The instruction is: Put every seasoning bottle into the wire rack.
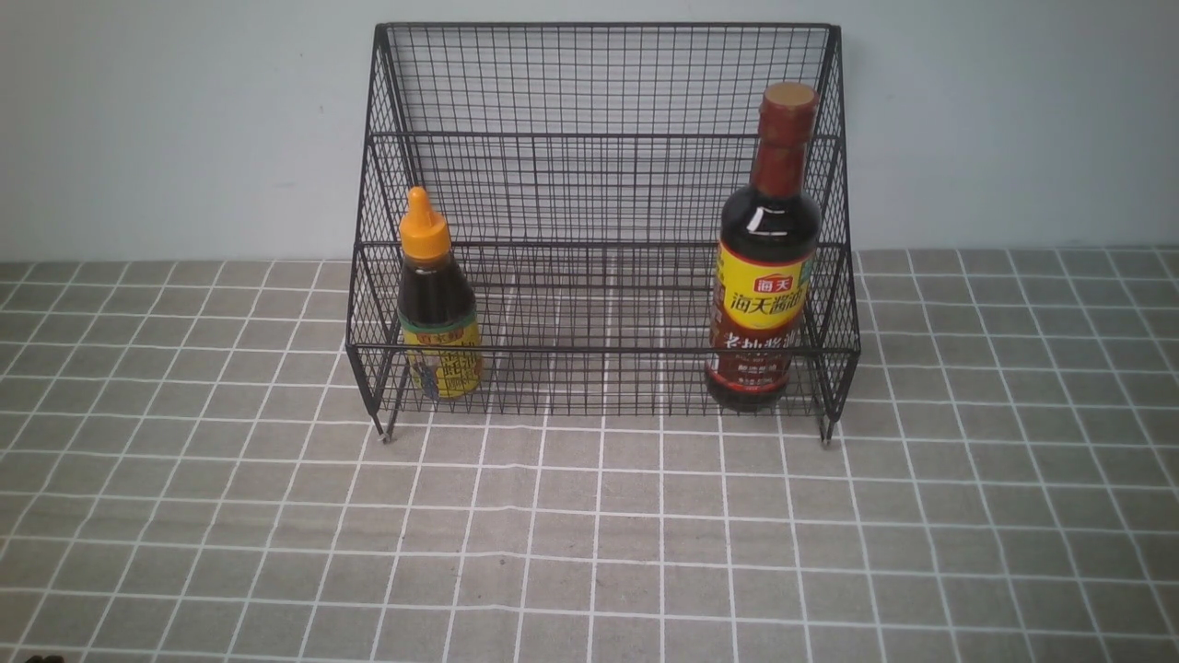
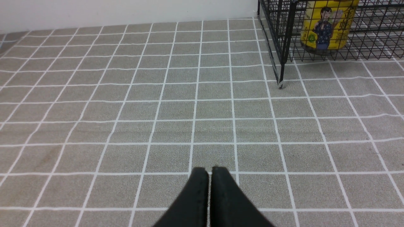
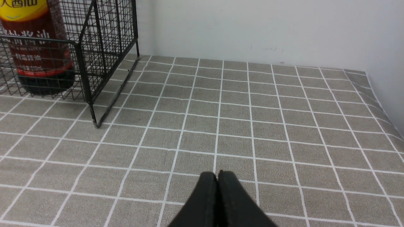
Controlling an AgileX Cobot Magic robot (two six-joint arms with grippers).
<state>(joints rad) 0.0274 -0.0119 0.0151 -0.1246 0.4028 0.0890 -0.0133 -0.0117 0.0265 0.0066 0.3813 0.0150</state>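
The black wire rack [image 1: 599, 184] stands at the back of the table against the wall. Inside its lower tier, at the left end, stands the short seasoning bottle [image 1: 437, 304] with an orange nozzle cap. At the right end stands the tall seasoning bottle [image 1: 764, 267] with a brown-red cap. Both are upright behind the low front rail. My left gripper [image 2: 210, 171] is shut and empty over the cloth, well short of the rack's left foot [image 2: 280, 84]; the short bottle [image 2: 326, 28] shows beyond it. My right gripper [image 3: 217, 175] is shut and empty, away from the rack corner [image 3: 94, 121] and the tall bottle [image 3: 41, 53].
A grey cloth with a white grid [image 1: 589, 534] covers the table. A pale wall [image 1: 184, 120] rises behind the rack. In the right wrist view the cloth ends at a side wall [image 3: 385, 47]. Neither arm shows in the front view.
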